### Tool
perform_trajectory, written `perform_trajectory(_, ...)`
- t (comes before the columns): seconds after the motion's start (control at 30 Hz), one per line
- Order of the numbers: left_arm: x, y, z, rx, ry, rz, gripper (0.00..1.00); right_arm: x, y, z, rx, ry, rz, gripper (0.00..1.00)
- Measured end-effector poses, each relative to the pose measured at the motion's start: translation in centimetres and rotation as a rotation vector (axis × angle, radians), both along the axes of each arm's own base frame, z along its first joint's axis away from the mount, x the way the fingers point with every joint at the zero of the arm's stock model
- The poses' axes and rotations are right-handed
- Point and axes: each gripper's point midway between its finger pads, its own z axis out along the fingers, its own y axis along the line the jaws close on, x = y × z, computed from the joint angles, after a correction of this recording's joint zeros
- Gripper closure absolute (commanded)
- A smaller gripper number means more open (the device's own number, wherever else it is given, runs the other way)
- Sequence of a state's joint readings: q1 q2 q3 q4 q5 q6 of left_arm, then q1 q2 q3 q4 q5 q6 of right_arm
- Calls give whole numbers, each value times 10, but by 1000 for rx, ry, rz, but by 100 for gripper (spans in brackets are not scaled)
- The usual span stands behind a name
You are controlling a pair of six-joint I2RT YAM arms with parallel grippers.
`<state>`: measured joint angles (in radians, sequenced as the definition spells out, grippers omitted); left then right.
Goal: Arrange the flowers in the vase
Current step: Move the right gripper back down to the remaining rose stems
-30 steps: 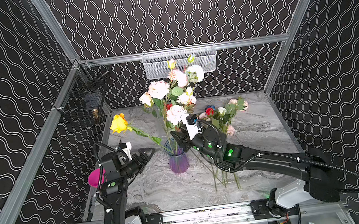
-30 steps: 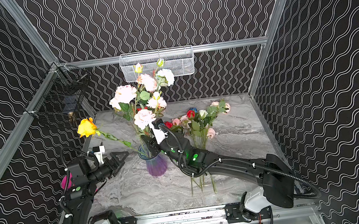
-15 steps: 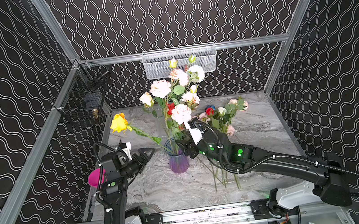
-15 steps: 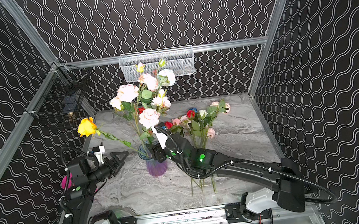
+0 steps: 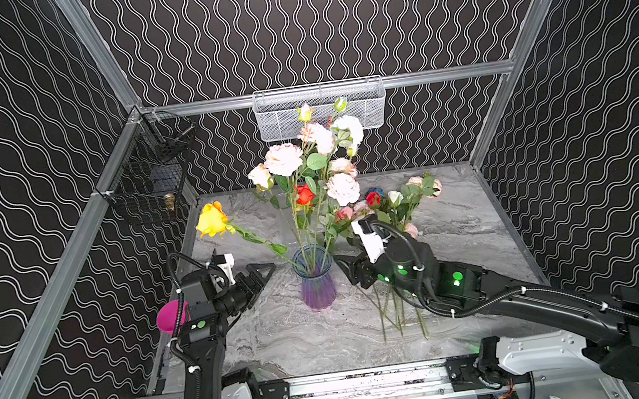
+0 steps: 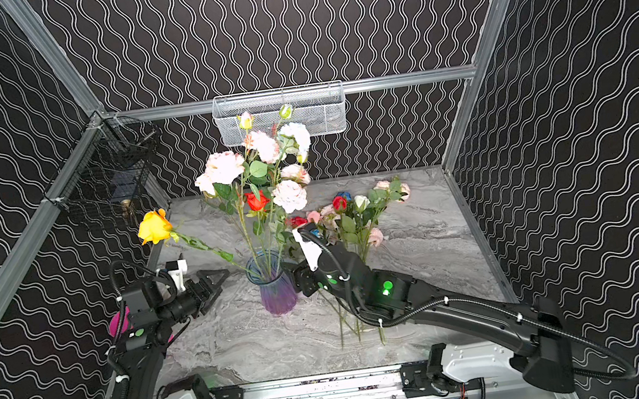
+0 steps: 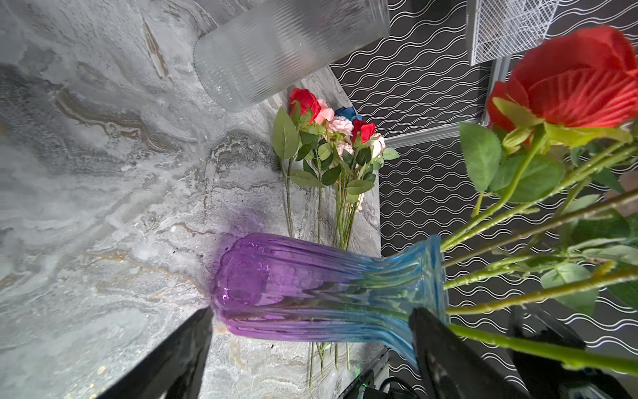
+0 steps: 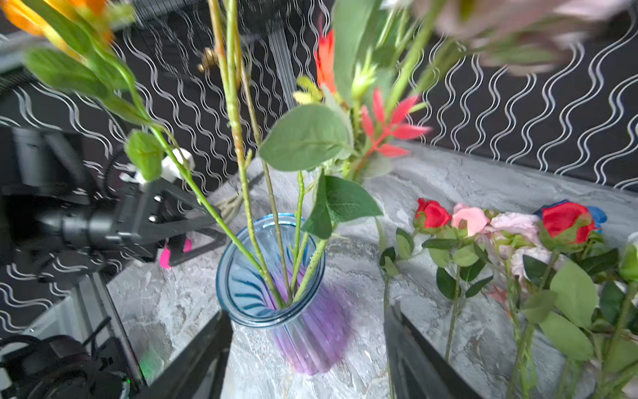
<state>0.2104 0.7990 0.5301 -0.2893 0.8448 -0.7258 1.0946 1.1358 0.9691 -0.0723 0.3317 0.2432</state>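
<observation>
A purple-and-blue glass vase (image 5: pixel 316 289) (image 6: pixel 276 296) stands mid-table with several flowers in it: pink and white heads, a red rose (image 5: pixel 304 195) (image 7: pixel 573 79) and a yellow rose (image 5: pixel 211 219) leaning left. More flowers (image 5: pixel 392 205) (image 8: pixel 511 235) lie loose on the marble to the vase's right. My left gripper (image 5: pixel 266 271) (image 7: pixel 312 311) hangs open just left of the vase, empty. My right gripper (image 5: pixel 344 266) (image 8: pixel 307 314) is open and empty just right of the vase rim (image 8: pixel 269 269), touching no stem.
A clear ribbed glass vase (image 7: pixel 286 45) stands behind the purple one. A pink object (image 5: pixel 172 316) sits behind my left arm. A white wire basket (image 5: pixel 320 108) hangs on the back wall, a black one (image 5: pixel 155 176) on the left wall.
My right gripper has opened, let go of the stems at the vase mouth and drawn back toward the right. The red rose now stands in the bouquet. The left arm has not moved.
</observation>
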Motion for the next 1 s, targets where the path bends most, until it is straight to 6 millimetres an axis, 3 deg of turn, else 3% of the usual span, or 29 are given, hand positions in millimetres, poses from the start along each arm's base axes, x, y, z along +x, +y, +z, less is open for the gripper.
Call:
perform_trajectory(0.1,0,3,2,19,1,13,7,-3,-13,-11,-24,18,-21,29)
perform_trajectory(0.23,2,11,13,86,-36,49,8,-8,-38,-6,41,-1,-60,30)
perform_trajectory(0.43,-9,21,0,78,12,162,9,10,-83,-34,81,58,-193,34)
perform_trajectory(0.6,-17,26,3,68,-14,232,8,35,-120,-89,125,211,-326,35)
perform_trajectory(0.8,-19,20,-10,33,11,204,5,54,-147,-132,212,352,-416,40)
perform_trajectory(0.9,-16,17,-12,18,3,181,5,46,-146,-168,200,441,-398,46)
perform_trajectory(1.0,-15,16,-31,-29,41,194,9,44,-139,-184,188,500,-372,58)
